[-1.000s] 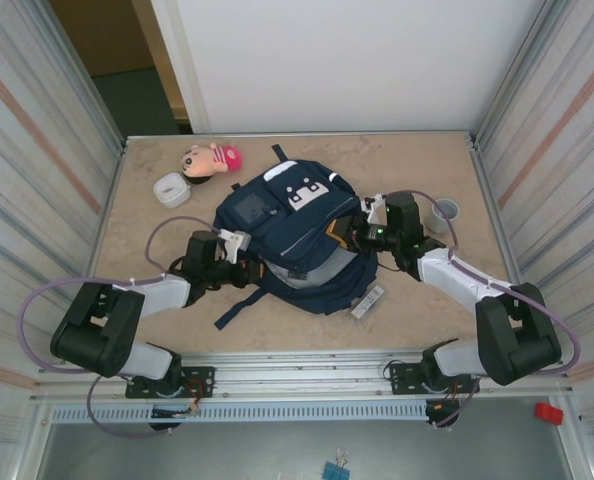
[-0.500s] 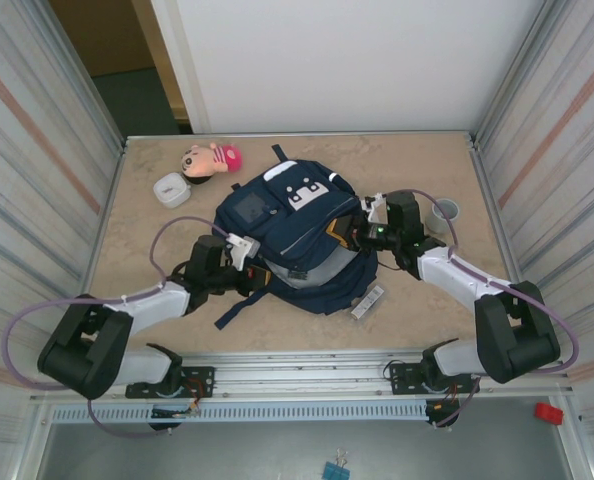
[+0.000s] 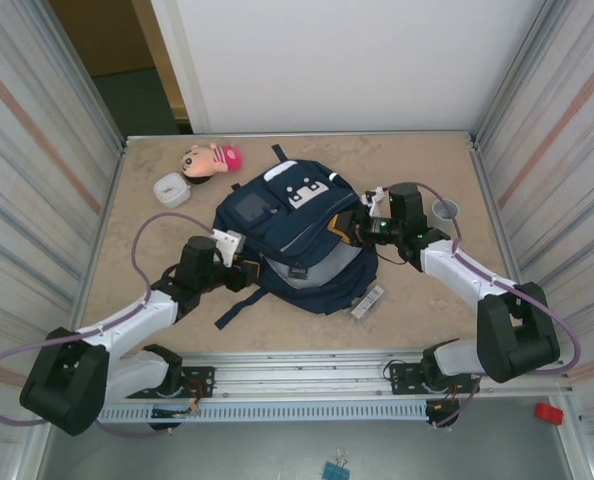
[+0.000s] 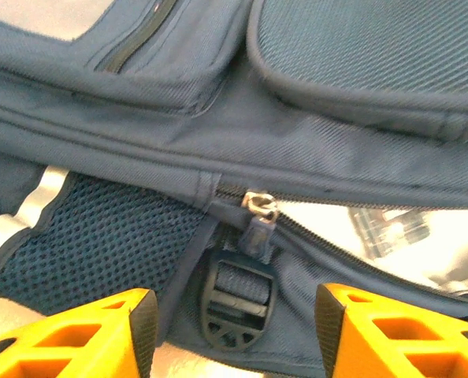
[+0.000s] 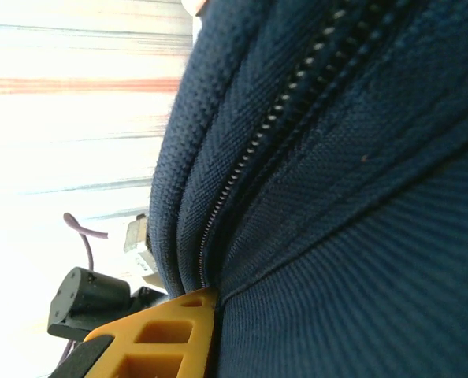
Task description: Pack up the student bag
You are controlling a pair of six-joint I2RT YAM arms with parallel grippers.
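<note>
Navy student bag (image 3: 292,235) between two outstretched arms, left claw (image 4: 234,315) parted beside it.

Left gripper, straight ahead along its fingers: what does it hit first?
Probably the black buckle on the student bag, centred ahead of the left gripper, fingers open; zipper pull just above it. Depth unclear.

The left arm (image 3: 127,318) reaches low from its base toward the middle of the table, with the forearm angled forward and to the right. The left gripper (image 4: 234,315) has its orange fingers (image 4: 108,335) spread apart with nothing between them. The right arm (image 3: 462,275) reaches forward and to the left, with its elbow bent above its base. The right gripper (image 3: 349,228) is closed and pinches fabric at the side of the student bag (image 5: 360,236)
</note>
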